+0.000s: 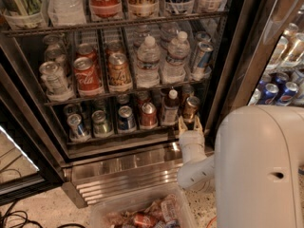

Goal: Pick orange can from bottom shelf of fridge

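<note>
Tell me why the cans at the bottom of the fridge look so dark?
Camera view: the bottom shelf lies in shadow under the racks above, so the orange can only glints dimly; the fridge catches bright glare on its ribbed steel base; the pale end effector, open right in front of that can, is well lit.
</note>
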`<state>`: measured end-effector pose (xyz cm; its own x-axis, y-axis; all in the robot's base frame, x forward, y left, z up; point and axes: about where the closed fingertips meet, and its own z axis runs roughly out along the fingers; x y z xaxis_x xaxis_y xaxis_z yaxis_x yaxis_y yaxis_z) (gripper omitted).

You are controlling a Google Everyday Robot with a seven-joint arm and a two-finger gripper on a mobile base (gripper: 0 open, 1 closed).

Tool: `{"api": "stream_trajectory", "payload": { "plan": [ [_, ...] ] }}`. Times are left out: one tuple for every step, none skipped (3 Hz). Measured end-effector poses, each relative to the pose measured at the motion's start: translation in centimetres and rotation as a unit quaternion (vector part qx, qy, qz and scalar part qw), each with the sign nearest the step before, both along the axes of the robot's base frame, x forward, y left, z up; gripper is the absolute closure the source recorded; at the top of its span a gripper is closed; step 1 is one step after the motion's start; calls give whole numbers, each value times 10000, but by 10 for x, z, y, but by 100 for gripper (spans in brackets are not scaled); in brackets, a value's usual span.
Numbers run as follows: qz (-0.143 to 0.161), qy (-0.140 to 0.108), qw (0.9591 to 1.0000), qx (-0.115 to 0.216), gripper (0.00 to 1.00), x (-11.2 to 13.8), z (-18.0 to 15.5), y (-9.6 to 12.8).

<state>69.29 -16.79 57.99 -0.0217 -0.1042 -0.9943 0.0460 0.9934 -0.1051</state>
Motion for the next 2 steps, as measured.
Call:
{"api": "stream_trajectory", "payload": {
  "plan": [
    [-31,36,9999,-103,45,9,-7,-5],
    [-88,47,9998,-183,46,17,-13,-10]
  ]
}}
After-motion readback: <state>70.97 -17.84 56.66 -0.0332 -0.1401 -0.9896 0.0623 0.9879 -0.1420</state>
